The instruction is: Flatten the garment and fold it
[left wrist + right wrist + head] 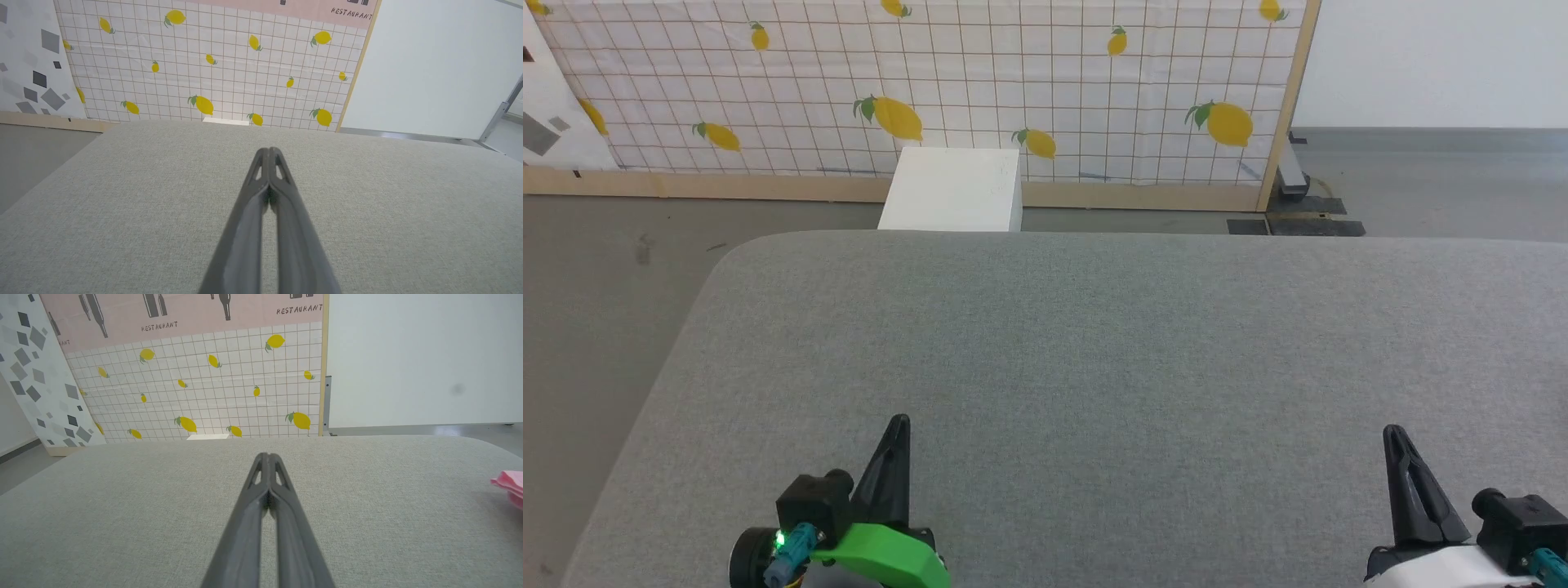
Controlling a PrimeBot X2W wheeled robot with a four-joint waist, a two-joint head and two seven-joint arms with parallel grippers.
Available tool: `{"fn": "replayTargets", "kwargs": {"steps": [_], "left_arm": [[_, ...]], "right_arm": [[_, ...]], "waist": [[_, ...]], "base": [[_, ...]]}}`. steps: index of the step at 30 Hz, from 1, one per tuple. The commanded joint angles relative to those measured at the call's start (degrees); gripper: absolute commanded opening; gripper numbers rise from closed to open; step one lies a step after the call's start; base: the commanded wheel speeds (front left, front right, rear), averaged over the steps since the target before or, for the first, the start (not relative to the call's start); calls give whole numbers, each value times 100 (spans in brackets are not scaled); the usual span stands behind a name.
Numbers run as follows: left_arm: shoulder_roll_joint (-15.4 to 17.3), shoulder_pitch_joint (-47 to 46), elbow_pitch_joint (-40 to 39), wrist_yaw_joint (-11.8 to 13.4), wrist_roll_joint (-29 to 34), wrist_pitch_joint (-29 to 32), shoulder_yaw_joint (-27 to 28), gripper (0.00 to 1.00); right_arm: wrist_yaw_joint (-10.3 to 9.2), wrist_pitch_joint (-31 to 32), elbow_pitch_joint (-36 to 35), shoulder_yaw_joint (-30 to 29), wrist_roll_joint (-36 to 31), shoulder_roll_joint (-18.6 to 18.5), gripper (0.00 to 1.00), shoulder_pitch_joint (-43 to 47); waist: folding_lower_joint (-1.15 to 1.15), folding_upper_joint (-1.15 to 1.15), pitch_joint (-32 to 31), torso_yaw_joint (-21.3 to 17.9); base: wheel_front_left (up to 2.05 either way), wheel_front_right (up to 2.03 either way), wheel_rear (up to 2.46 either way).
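Note:
A bit of the pink garment [511, 486] lies on the grey table at the right edge of the right wrist view, well to the right of my right gripper. My left gripper [898, 425] hovers above the table near its front edge at the left, fingers pressed together and holding nothing [268, 152]. My right gripper [1393, 433] hovers near the front edge at the right, also shut and empty [267, 456]. Both point away from me over bare table.
The grey fabric-covered table [1094, 351] has a rounded far-left corner, with floor beyond it on the left. A white box [954, 189] stands behind the far edge, before a lemon-patterned panel [915, 82] in a wooden frame.

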Motion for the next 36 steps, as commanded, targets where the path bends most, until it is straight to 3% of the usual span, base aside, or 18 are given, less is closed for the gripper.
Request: {"fn": "replayTargets", "kwargs": {"steps": [1,36], "left_arm": [[-2,-12,-42,24,55,51,39,0],[-6,-46,-345,86,450,481,326,0]], "right_arm": [[-1,20,-16,27,-38,2,0,-91],[-3,344,-69,186,-290,6,0,-357]], "waist": [[0,0,6,-2],[0,0,157,-49]], "base": [[0,0,0],[0,0,0]]}}
